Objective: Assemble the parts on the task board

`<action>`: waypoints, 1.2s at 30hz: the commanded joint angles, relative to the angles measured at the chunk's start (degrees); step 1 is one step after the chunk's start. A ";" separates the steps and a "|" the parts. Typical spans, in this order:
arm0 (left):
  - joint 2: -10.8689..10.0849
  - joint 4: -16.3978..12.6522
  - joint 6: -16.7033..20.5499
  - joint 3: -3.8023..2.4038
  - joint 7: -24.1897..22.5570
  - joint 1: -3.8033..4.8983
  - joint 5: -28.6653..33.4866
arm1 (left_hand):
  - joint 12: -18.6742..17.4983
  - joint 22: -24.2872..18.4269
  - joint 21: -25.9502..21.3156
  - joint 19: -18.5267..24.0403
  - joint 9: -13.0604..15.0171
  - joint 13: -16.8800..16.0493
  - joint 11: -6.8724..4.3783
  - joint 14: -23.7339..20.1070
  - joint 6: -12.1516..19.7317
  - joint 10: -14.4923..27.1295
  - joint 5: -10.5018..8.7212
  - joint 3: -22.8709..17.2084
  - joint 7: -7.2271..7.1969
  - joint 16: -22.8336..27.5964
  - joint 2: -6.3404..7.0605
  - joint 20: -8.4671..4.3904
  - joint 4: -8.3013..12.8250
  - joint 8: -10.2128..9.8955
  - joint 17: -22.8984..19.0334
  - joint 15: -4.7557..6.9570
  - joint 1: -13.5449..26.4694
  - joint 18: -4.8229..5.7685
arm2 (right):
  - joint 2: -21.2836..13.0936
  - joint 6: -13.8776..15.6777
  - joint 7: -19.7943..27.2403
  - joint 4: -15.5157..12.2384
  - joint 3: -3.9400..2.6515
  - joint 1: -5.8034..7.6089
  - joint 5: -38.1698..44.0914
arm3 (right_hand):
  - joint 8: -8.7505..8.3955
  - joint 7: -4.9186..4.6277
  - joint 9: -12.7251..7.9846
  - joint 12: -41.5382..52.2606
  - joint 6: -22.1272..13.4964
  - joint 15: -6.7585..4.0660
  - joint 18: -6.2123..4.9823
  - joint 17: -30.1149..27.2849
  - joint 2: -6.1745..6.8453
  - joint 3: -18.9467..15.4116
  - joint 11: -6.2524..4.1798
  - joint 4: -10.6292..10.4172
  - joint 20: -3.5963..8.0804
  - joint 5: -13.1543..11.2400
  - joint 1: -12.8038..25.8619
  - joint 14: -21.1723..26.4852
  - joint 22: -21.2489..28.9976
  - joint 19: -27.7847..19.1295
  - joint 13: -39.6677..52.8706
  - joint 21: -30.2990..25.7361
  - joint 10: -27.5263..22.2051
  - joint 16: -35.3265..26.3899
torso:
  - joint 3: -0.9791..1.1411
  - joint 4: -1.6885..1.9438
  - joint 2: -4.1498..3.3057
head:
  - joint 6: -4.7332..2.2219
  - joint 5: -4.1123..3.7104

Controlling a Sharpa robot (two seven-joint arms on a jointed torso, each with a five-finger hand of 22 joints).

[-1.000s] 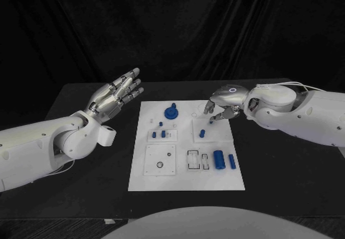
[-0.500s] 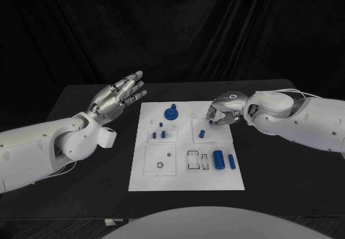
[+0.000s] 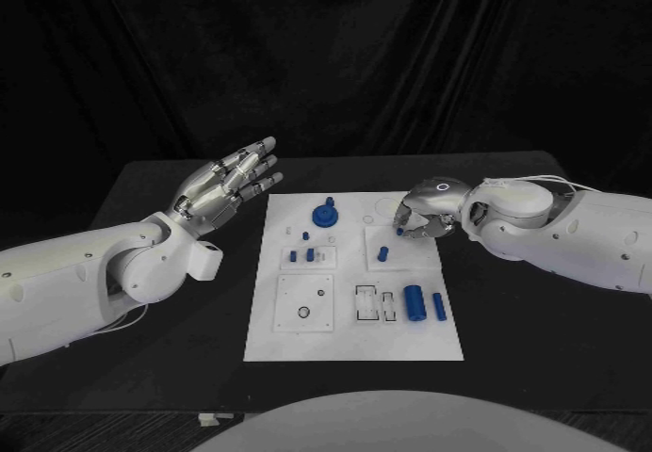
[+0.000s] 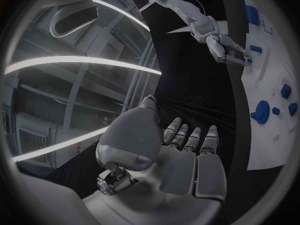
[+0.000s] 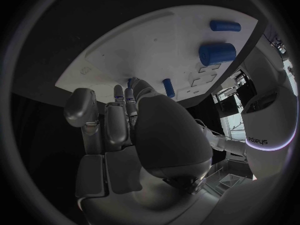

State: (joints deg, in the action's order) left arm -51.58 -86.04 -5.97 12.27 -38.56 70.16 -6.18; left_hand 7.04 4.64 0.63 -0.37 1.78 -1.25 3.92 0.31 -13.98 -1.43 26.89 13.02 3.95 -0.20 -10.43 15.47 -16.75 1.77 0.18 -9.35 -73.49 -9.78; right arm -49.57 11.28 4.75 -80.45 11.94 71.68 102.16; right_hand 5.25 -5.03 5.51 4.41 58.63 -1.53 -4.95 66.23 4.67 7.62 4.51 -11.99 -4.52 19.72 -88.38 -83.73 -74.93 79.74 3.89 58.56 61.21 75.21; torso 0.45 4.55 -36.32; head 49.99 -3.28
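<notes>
A: Table (image 3: 163, 282): matte black, flat. The task board (image 3: 408, 344), a white rigid plate, is laid lengthwise across its middle, presumably so both arms reach it equally.

B: Left hand (image 3: 224, 184)?

A: Raised off the board's far-left corner, over bare table. Fingers are spread wide and straight, nothing held. Judged to be parked clear so the board stays unobstructed. The silver palm (image 4: 181, 170) is seen flat in the left wrist view.

B: Right hand (image 3: 424, 212)?

A: Lowered over the board's far-right corner, fingers curled downward and bunched close. A small blue piece (image 4: 248, 60) is glimpsed at the fingertips in the left wrist view; whether it is gripped or only touched cannot be told. The right wrist view is only partly blocked by the hand's own back (image 5: 165, 135).

B: Parts, big to small?

A: The large blue cylinder (image 3: 415, 308), smooth and round, is laid near the board's right edge, towards its near end. A slimmer blue rod (image 3: 439, 305) lies just beside it, closer to that edge. A blue knob (image 3: 325, 215), disc with a stem, stands near the far edge, centre. A short blue peg (image 3: 383, 252) lies just on the near side of the right hand. Tiny blue pegs (image 3: 308, 253) are seated left of centre. All look like hard moulded plastic.

B: Step?

A: Likely a seat or pick at the far-right recess.
</notes>
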 commanded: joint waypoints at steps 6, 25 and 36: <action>0.32 0.10 -1.26 -0.04 -0.61 -0.17 0.16 | 0.38 0.03 0.04 -0.13 0.12 -0.06 0.56 -0.08 -0.69 -0.03 0.54 0.02 0.32 -0.05 -0.04 0.43 0.15 0.31 -0.03 0.04 -0.87 -0.42 | 0.82 2.39 -1.18 1.62 -0.05 -1.05 0.25 | 0.96 -0.58 1.07 1.16 1.70 -0.28 -0.56 0.63 0.01 1.42 -0.44 0.61 0.11 1.28 -0.79 -0.04 -7.80 -0.14 0.35 0.35 1.46 0.06 | -0.01 0.01 -0.01 | 0.01 0.14; 0.62 0.73 -1.90 -0.03 0.23 -0.43 0.16 | 0.98 0.10 0.08 -0.24 0.55 -0.10 0.94 -0.05 -4.48 0.10 1.85 -0.41 2.34 -0.16 -0.34 0.67 0.35 1.38 0.01 -0.15 -3.04 -0.49 | 2.30 4.27 0.82 3.10 -0.05 -2.51 -1.58 | 1.08 -1.90 2.55 3.30 1.58 0.54 -0.40 0.28 0.51 2.94 -0.69 1.46 -0.31 0.28 -0.56 0.13 -7.84 -0.10 0.87 0.51 5.11 -0.36 | -0.01 0.02 0.01 | 0.01 0.16; 0.67 0.92 -2.30 -0.03 0.82 -0.52 0.16 | 1.68 0.22 0.13 -0.34 0.81 -0.18 1.58 0.04 -6.74 0.12 3.13 -0.77 3.21 -0.31 -0.23 0.91 0.57 2.29 0.07 -0.57 -4.77 -0.45 | 2.53 2.99 1.17 3.10 -0.05 -2.57 -1.64 | -1.39 -2.44 1.87 2.51 -2.94 0.75 -0.56 0.08 2.00 3.34 -0.14 0.65 -0.74 -0.57 1.03 0.34 -7.73 -0.33 0.42 0.08 3.90 -0.65 | -0.01 0.01 0.01 | 0.01 0.20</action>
State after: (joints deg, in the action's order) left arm -51.00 -85.13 -7.13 12.28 -37.52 69.77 -6.09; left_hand 8.59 4.81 0.63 -0.78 2.55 -1.39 5.14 0.47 -20.39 -1.43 29.69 12.46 7.27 -0.21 -10.72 15.87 -16.19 3.87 0.18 -9.47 -77.66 -9.76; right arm -47.12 15.31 5.97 -77.27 11.61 69.65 100.43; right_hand 4.04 -7.56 7.42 7.10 56.06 -0.90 -4.95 66.40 6.05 10.84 4.42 -11.14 -4.93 19.19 -87.45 -83.53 -74.91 79.33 4.37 58.92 65.40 74.76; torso 0.43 4.56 -36.32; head 49.99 -3.02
